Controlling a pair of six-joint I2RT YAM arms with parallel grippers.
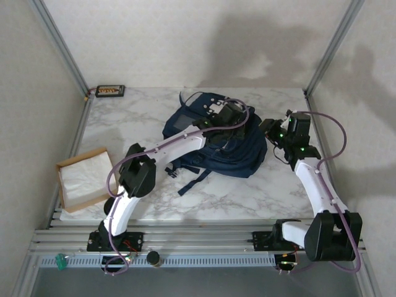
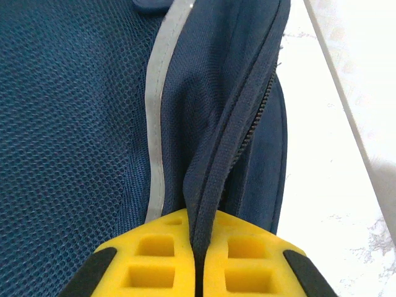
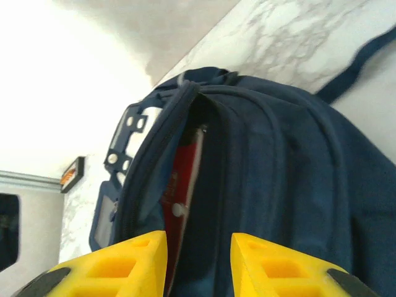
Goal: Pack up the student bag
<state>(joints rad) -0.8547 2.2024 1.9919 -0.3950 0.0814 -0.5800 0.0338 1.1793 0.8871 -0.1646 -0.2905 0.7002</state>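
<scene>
— Student bag [image 1: 244, 154], top view: where does it lie?
— Middle of the marble table [image 1: 124, 117], toward the far side, with dark straps trailing toward the near edge. The left gripper [image 1: 228, 116] is on the far top edge of the bag. The right gripper [image 1: 272, 130] is just beside the bag's right flank. I cannot tell the finger gaps from up here.
— Left wrist view?
— On the left gripper [image 2: 198, 238], the yellow pads [image 2: 151, 260] are pressed almost together. A raised fold of navy fabric beside the zipper [image 2: 250, 124] is pinched between them. The student bag [image 2: 68, 136] spreads out beyond the pads, and a pale stripe [image 2: 154, 124] runs away from one pad. A strip of table [image 2: 334, 185] shows past the bag's edge.
— Right wrist view?
— On the right gripper [image 3: 198, 257], the fingers [image 3: 281, 269] are partly open, with nothing between them. The student bag [image 3: 297, 167] lies just beyond the tips. Its main opening gapes in line with the gap, and something red [image 3: 185, 167] is inside.
</scene>
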